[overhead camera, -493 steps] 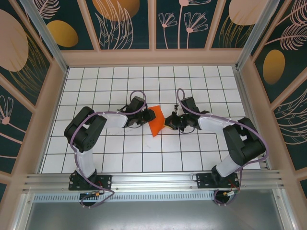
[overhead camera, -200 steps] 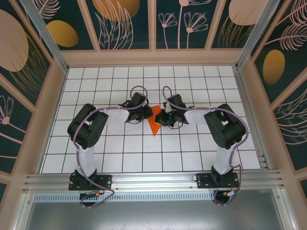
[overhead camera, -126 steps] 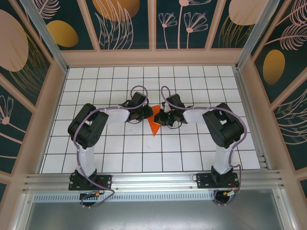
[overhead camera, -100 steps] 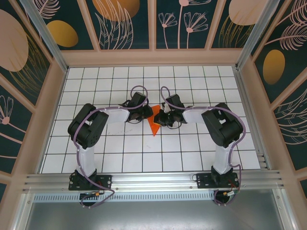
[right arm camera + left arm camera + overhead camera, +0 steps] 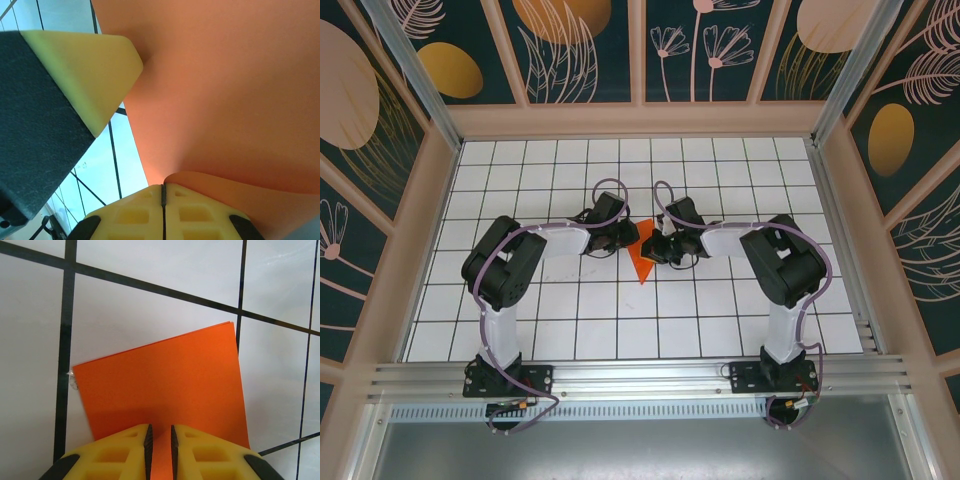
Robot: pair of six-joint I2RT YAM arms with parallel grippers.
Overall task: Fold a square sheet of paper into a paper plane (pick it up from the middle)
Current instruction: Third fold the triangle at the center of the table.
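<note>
Near the centre of the overhead frame, on the white gridded table (image 5: 570, 330), the orange paper (image 5: 641, 260) lies between the two arms, a folded piece with its point toward the lower edge of the frame. The left gripper (image 5: 626, 240) meets it from the left and the right gripper (image 5: 657, 248) from the right. At the bottom of the left wrist picture the yellow fingers (image 5: 120, 450) stand almost together with a strip of orange in the narrow slit. They seem to rest on the face of the paper, which spreads flat above them. At the bottom of the right wrist picture the fingers (image 5: 135, 215) are pressed fully together on a curled lip of the paper, and the other arm's yellow finger (image 5: 85, 70) reaches the paper at upper left.
</note>
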